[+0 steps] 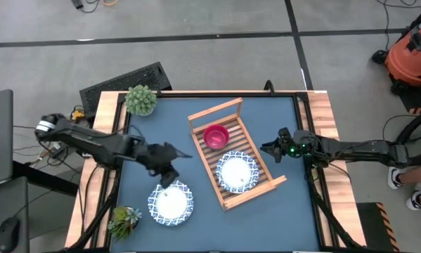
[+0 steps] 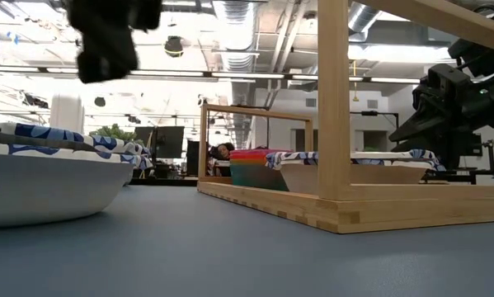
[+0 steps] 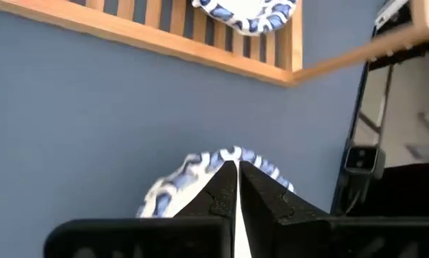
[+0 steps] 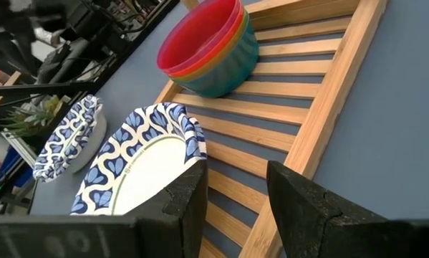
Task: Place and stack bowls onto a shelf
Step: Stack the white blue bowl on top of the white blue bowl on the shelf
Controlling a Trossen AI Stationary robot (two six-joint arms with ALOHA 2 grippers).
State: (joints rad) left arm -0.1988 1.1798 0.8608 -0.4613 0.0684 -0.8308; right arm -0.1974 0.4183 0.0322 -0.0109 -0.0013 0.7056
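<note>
A white dish with a blue-patterned rim (image 1: pixel 171 202) (image 2: pixel 40 177) (image 3: pixel 189 175) sits on its base on the blue table, near the front. My left gripper (image 1: pixel 169 177) (image 3: pixel 237 179) (image 2: pixel 106 41) hangs shut just above its far rim, clear of it in the low view. The wooden slatted shelf (image 1: pixel 249 144) (image 4: pixel 293 107) (image 2: pixel 329 206) carries a stack of small bowls, red on top (image 1: pixel 216 135) (image 4: pixel 210 46), and a second white dish (image 1: pixel 236 172) (image 4: pixel 146 165). My right gripper (image 1: pixel 272 149) (image 4: pixel 235 193) (image 2: pixel 444 99) is open beside the shelf's right rail.
A potted plant (image 1: pixel 140 100) stands at the table's far left corner and another (image 1: pixel 124 220) at the near left, close to the loose dish. The shelf lies slanted across the middle. Bare blue table (image 1: pixel 161 126) shows between the left arm and the shelf.
</note>
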